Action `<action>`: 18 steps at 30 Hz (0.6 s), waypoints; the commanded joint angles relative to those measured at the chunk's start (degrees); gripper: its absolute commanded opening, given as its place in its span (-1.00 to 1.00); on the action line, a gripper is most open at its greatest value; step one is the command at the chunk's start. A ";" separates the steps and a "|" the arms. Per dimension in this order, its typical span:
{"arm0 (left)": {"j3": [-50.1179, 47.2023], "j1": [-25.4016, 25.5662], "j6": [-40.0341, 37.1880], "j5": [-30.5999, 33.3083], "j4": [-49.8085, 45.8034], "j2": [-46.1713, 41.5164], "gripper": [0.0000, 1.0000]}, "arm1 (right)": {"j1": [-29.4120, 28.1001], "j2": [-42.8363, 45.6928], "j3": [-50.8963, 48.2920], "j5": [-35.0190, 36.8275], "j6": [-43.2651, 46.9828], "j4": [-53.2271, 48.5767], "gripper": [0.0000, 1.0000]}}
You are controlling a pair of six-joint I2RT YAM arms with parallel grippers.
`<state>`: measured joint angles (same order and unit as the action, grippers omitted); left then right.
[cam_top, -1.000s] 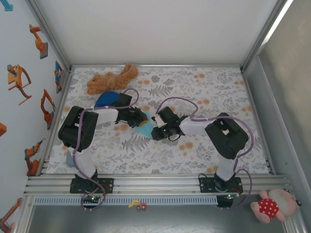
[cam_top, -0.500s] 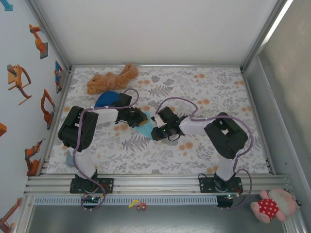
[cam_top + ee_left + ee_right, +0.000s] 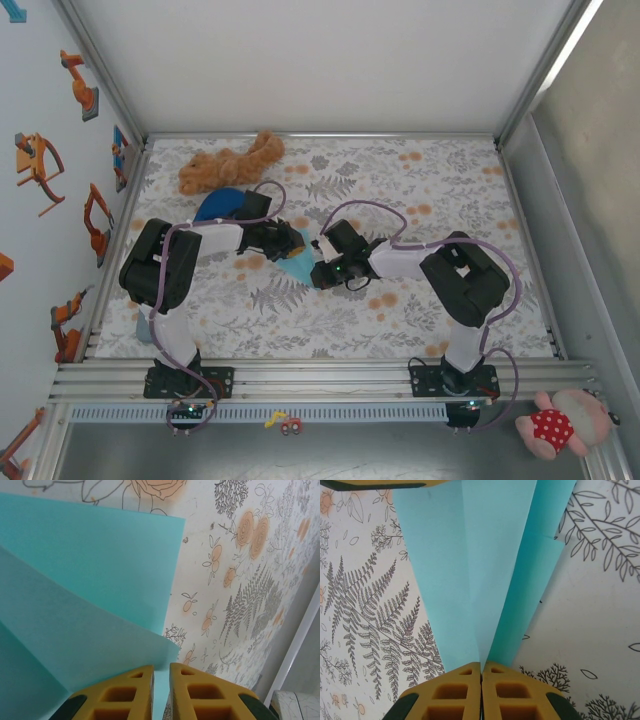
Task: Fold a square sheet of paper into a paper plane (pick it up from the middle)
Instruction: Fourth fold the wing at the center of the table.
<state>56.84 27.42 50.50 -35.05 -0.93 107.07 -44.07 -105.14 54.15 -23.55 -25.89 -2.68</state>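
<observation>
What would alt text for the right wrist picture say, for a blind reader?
The right tool, yellow-tipped, is pinched shut on the narrow end of folded light blue paper, which fans out away from it over a floral table cover.

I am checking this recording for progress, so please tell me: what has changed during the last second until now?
Nothing has visibly changed. The left end effector is part open at the light blue paper and the right end effector is shut on it, as before. The plush toy and the dark blue dome lie where they were.
</observation>
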 commanded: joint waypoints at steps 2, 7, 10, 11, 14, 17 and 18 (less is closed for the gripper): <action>2.06 0.50 -1.74 -1.54 0.07 1.22 -0.66 | 1.04 0.48 -0.58 -0.42 -3.06 -0.63 -0.78; 2.54 0.52 -1.88 -1.62 -0.16 1.48 -0.66 | 2.18 4.65 -1.94 -1.32 -7.41 1.80 -0.63; 2.74 0.55 -1.98 -1.83 -0.30 1.75 -0.66 | 2.75 6.22 -2.60 -0.63 -9.26 2.15 -0.51; 2.80 0.57 -1.98 -1.86 -0.31 1.90 -0.66 | 2.84 6.72 -2.71 -0.11 -9.48 2.06 -0.51; 2.94 0.62 -2.07 -1.93 -0.55 2.18 -0.66 | 3.19 7.58 -3.06 1.12 -10.75 2.74 -0.51; 3.10 0.59 -2.25 -1.90 -0.80 2.25 -0.66 | 3.46 7.87 -3.33 -0.12 -11.77 5.09 -0.52; 3.15 0.58 -2.25 -1.88 -0.82 2.34 -0.67 | 3.41 7.61 -3.18 -1.05 -12.02 5.94 -0.54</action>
<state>58.41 27.77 50.00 -35.90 -0.91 108.57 -41.04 -98.78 51.62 -23.90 -35.73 0.23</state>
